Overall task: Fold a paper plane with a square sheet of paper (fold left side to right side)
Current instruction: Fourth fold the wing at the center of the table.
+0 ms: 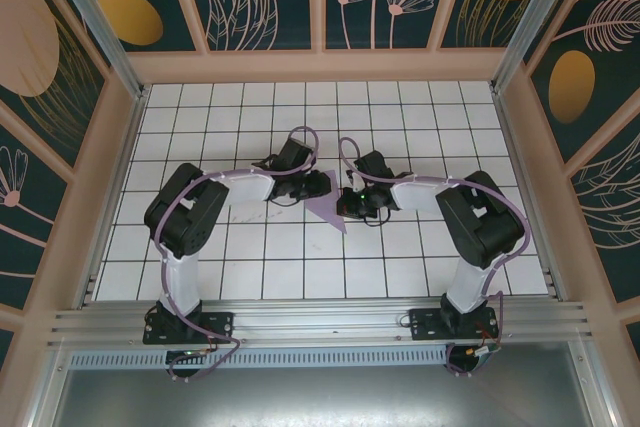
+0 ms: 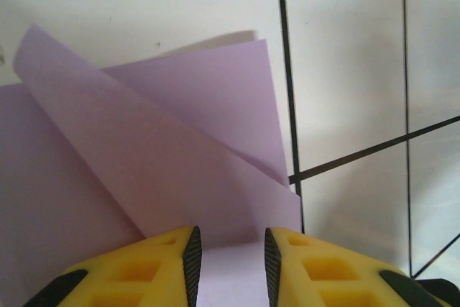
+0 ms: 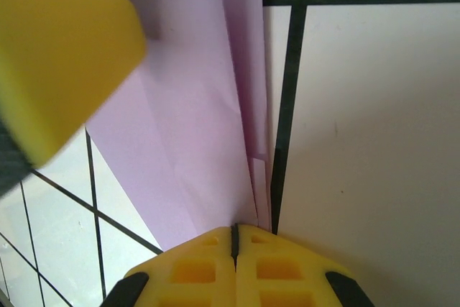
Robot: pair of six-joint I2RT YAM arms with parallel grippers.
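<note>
Both arms are bending inward, meeting midway between side edges of table [image 1: 200,107]. Left tool [image 2: 230,253] is sitting narrowly parted over folded square sheet of paper [image 2: 180,149]; right tool [image 3: 234,239] is sitting fully shut at its edge.

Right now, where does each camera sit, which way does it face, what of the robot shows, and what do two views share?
Top: above and behind, facing down at the table; both arms, left gripper and right gripper flanking the purple paper.
Left wrist: faces along its parted yellow fingers at the folded purple paper.
Right wrist: faces past its closed yellow fingers along the purple paper's edge.
Shared: both wrist views show the purple paper on black-lined tiles.
</note>
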